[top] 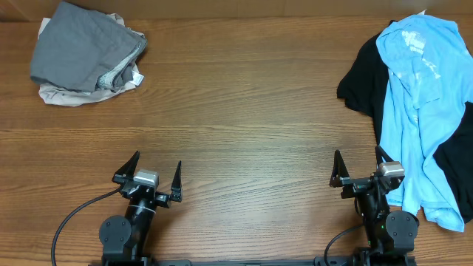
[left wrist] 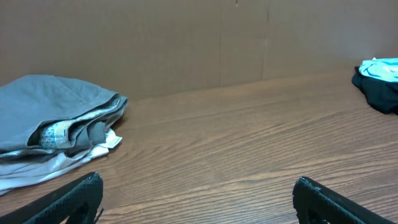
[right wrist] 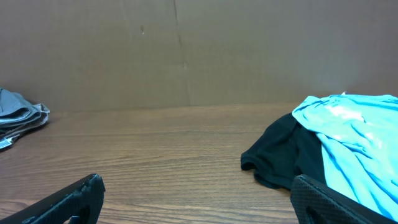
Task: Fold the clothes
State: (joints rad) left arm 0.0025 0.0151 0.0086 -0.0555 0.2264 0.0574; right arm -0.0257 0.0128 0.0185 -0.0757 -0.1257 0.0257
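A light-blue T-shirt [top: 421,89] with white print lies crumpled over a black garment [top: 366,77] at the right edge of the table; both also show in the right wrist view, T-shirt [right wrist: 354,143] and black garment [right wrist: 289,155]. My right gripper [top: 361,164] stands open near the front edge, its right finger close to the T-shirt's lower part, nothing between its fingers. My left gripper [top: 156,171] is open at the front left, empty, far from the clothes. From the left wrist, the blue and black pile [left wrist: 379,81] is small at the far right.
A folded stack of grey and light garments [top: 85,55] sits at the back left corner, also seen from the left wrist as a grey stack [left wrist: 53,121]. Bare wooden table [top: 244,103] spans the middle. A brown wall closes the far side.
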